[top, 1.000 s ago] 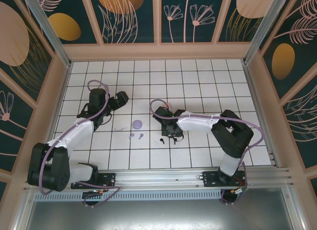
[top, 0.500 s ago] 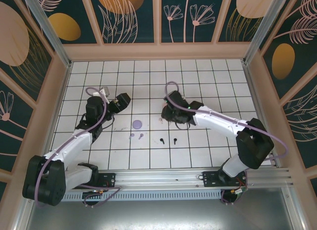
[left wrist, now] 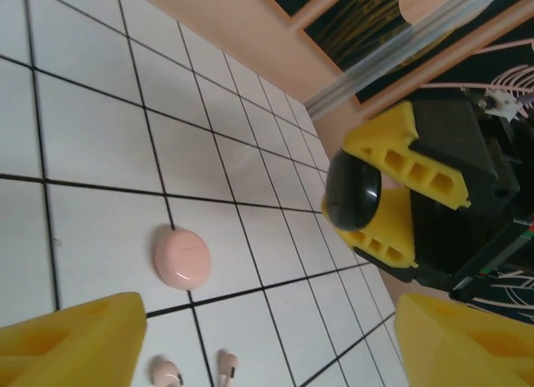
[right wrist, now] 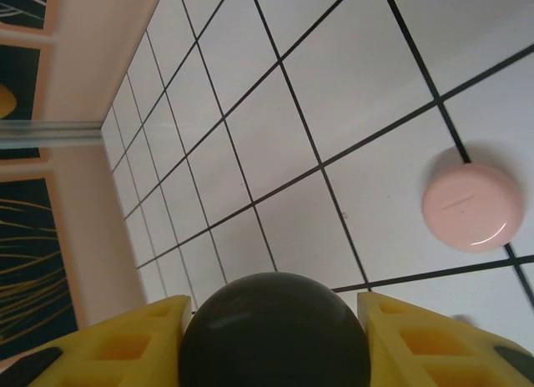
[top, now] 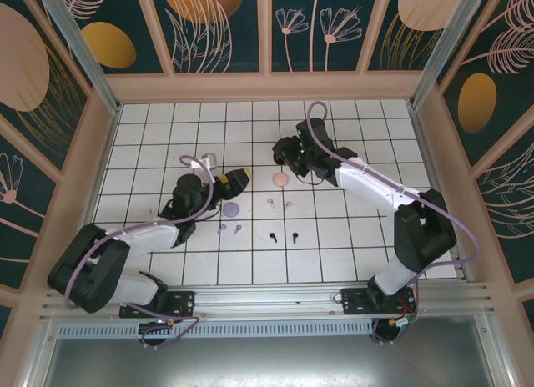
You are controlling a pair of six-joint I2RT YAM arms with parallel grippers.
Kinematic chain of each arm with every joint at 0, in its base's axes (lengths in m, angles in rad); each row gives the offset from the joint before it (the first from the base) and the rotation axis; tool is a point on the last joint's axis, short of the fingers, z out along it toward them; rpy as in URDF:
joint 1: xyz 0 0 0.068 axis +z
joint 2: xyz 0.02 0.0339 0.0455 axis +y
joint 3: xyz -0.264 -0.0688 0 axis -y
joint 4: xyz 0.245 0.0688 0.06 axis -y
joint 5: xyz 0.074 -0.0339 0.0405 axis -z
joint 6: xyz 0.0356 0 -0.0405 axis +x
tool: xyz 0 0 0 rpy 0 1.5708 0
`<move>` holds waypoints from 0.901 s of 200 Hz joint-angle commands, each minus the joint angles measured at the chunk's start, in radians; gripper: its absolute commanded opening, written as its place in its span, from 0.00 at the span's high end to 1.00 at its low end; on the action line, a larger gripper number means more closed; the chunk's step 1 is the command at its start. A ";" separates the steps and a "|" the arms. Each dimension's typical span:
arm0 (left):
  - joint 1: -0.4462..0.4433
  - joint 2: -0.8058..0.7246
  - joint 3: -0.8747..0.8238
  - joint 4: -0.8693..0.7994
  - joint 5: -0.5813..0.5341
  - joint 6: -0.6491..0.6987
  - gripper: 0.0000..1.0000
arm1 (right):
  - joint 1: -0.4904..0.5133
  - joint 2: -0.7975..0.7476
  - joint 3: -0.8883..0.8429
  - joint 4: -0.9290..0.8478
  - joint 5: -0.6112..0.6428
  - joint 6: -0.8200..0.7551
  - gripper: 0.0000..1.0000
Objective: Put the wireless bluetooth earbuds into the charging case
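- Lying loose on the tiled floor [top: 350, 237], the earbuds are found in three pairs: pink earbuds [top: 270, 203] mid-table, lilac earbuds [top: 221, 230] and black earbuds [top: 273, 235] nearer the bases.
- The pink case [top: 282, 179] is set just behind its pair, the lilac case [top: 231, 209] likewise.
- The black case [right wrist: 275, 329] is clamped in the right gripper [top: 288, 153]; the left gripper [left wrist: 267, 320] is spread wide, empty.
- Case placement is judged in hand; next, the left gripper should go to the black case.
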 commanded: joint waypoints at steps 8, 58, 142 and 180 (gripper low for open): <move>-0.040 0.089 0.069 0.165 -0.017 0.024 0.27 | 0.011 0.019 0.028 0.050 -0.006 0.104 0.60; -0.080 0.219 0.158 0.232 -0.014 0.025 0.32 | 0.036 0.045 0.053 0.037 0.026 0.127 0.60; -0.087 0.346 0.224 0.285 -0.017 0.017 0.42 | 0.049 0.068 0.072 0.039 0.023 0.128 0.60; -0.087 0.377 0.244 0.306 -0.028 0.013 0.46 | 0.048 0.068 0.066 0.038 0.024 0.123 0.60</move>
